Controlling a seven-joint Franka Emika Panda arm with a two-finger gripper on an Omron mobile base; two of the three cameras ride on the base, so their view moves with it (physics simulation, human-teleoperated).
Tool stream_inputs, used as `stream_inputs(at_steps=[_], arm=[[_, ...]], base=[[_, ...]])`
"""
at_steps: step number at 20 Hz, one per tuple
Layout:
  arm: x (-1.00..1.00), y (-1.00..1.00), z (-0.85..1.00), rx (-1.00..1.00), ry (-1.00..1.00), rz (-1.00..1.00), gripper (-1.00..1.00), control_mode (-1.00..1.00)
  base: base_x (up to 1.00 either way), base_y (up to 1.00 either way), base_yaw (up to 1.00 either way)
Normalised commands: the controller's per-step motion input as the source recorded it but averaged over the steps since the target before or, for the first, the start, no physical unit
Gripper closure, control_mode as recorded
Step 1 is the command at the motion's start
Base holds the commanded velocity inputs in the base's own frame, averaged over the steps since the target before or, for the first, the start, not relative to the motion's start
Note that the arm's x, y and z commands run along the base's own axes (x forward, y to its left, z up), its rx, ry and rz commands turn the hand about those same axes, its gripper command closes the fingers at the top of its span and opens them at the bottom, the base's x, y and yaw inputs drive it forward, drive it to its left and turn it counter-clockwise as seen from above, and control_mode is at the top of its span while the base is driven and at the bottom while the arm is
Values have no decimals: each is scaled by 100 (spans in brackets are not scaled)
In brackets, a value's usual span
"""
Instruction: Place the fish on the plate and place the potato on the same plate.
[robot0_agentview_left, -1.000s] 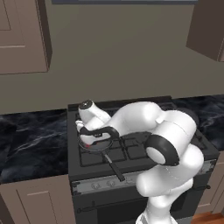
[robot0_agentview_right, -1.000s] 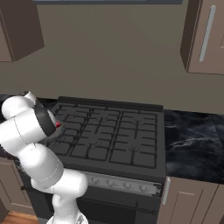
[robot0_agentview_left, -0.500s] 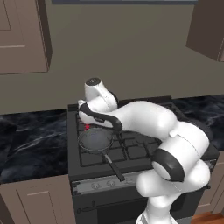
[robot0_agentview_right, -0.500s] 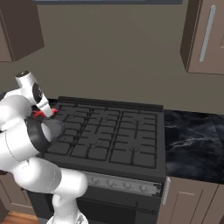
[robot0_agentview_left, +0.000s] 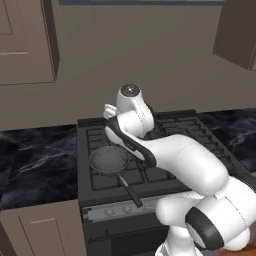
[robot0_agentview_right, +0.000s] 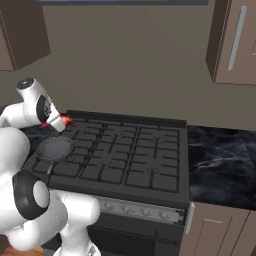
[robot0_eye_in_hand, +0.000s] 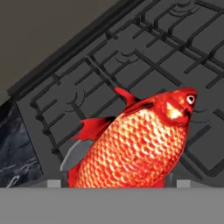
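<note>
The fish (robot0_agentview_right: 63, 120) is off the stove and up in the air now, which is the big change. A second ago the hand was down low over the frying pan (robot0_agentview_left: 108, 160) at the left front burner, half a second ago it was lifting, and now the arm has swung up and back with the catch.

Left base view: the wrist sits high above the far left part of the stove (robot0_agentview_left: 150, 150), and the pan sits empty below it, handle pointing toward the near edge. I can't make out the fingers from here.

Right base view: a bit of red pokes out past the hand, above the stove's far left corner, with the pan just below and nearer.

Hand view: the gripper (robot0_eye_in_hand: 118, 181) has the fish clamped, head up to the right, fins sticking out left, burner grates well apart beneath it. The fingertips show wide apart on either side of the body, so they're clenched on it as far as its width allows.

My read: pickup is done, and carrying it to the plate comes next. The potato hasn't been touched.
</note>
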Motion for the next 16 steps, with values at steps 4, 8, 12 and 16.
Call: stream_inputs(at_steps=[4, 8, 12, 16], arm=[[-16, -3, 0, 0, 0, 0, 100, -100], [0, 0, 0, 0, 0, 0, 100, 100], [0, 0, 0, 0, 0, 0, 100, 100], [0, 0, 0, 0, 0, 0, 100, 100]], base=[[0, 0, 0], [-100, -84, 0], [-50, -100, 0], [0, -98, 0]])
